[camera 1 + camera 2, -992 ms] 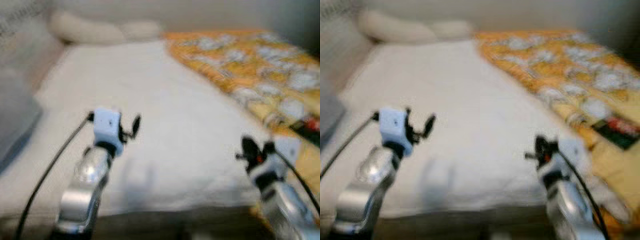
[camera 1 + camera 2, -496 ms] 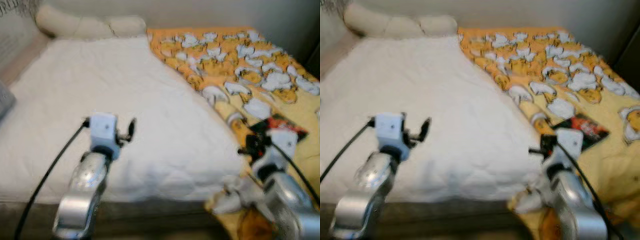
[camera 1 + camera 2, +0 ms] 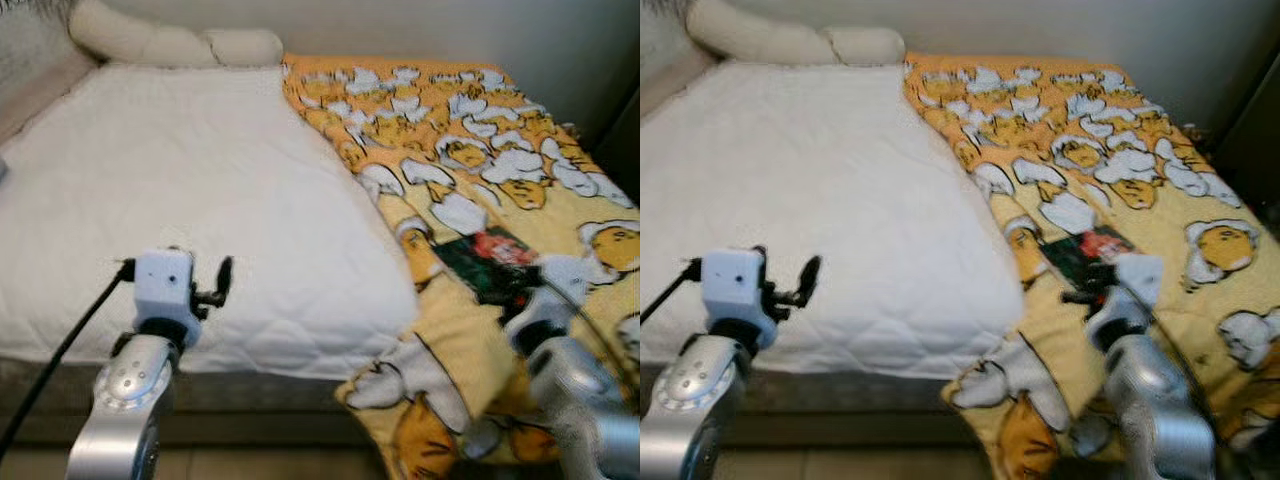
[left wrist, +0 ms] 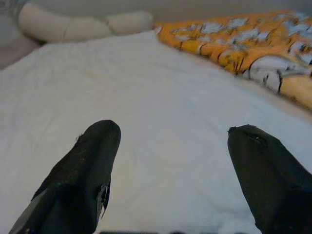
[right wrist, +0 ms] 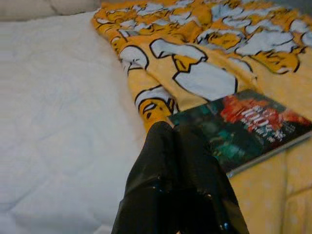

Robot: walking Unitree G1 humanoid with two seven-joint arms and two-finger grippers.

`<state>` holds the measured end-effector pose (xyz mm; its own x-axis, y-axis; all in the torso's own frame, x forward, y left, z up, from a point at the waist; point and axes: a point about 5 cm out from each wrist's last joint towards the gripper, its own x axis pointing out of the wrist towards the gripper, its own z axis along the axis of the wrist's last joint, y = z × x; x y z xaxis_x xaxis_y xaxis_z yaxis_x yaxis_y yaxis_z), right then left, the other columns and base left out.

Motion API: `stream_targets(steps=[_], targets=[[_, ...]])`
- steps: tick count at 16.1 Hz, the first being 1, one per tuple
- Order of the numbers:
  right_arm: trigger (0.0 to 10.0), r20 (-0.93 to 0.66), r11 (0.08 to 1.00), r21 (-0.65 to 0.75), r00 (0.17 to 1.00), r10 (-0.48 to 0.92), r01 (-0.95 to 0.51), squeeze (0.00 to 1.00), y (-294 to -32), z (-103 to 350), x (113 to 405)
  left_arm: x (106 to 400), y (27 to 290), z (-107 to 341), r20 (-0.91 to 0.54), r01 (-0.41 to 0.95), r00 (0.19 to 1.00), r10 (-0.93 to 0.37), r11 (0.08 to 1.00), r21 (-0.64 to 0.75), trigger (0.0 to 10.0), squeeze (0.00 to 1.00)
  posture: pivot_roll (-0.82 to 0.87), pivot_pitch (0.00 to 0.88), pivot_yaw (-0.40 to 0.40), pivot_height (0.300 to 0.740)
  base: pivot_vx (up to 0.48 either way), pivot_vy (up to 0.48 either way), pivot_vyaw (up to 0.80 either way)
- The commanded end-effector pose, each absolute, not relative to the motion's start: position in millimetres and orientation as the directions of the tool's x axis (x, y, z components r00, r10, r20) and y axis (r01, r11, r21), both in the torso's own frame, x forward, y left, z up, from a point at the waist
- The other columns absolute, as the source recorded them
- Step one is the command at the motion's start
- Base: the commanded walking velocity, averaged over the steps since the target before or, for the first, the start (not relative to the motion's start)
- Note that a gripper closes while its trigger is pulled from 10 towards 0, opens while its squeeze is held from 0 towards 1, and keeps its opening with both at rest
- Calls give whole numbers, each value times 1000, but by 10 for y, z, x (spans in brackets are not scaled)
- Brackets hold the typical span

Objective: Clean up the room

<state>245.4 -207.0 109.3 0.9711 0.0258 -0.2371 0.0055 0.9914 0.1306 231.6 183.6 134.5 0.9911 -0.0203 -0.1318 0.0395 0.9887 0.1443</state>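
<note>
Left eye view, nearest field: the left claw (image 3: 222, 283) hovers over the near edge of the bed (image 3: 180, 190), and the right claw (image 3: 1080, 296) is raised over the blanket (image 3: 480, 130); neither claw touches anything. Progress, judged from the present layout: the tidying appears barely begun; the yellow cartoon-print blanket lies rumpled over the right half of the bed, its near end slumping off the mattress corner toward the floor; a book (image 5: 243, 127) with a dark green and red cover rests flat on the blanket, near the seam where blanket meets white quilt; book and blanket both seem yet to be dealt with, while the white quilted side lies smooth. Left wrist view: the left claw's two black fingers (image 4: 87, 170) stand wide apart, with bare quilt between them; nothing is held. Right wrist view: the right claw's fingers (image 5: 175, 185) are pressed together, gripping nothing; the tips point toward the book's near corner and lie just short of it, so the book is the likely next object. Far field: pale pillows (image 3: 160, 42) rest against the wall at the head of the bed.
</note>
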Motion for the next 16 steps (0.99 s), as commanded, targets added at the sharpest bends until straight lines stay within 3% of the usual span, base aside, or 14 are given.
stream_targets(steps=[1,6,9,16], targets=[[10000,-224,990,139,974,21,10,0,-2090,1129,2468,2347,1778,1374,-125,49,991,-36,993,105,10000,137,-63,0,7,740,0,0,0],[10000,-228,986,164,974,6,32,0,-2051,1150,2400,2441,1636,1396,-109,110,989,-101,991,73,10000,196,-87,0,26,740,0,0,0],[10000,-243,987,154,970,-9,48,0,-2065,1139,2396,2459,1611,1390,-110,117,988,-110,991,58,10000,231,-98,0,32,740,266,0,-800],[10000,-236,990,142,970,49,-16,0,-2038,1195,2542,2448,1661,1375,-111,88,990,-84,995,35,10000,278,-90,0,14,740,307,0,0]])
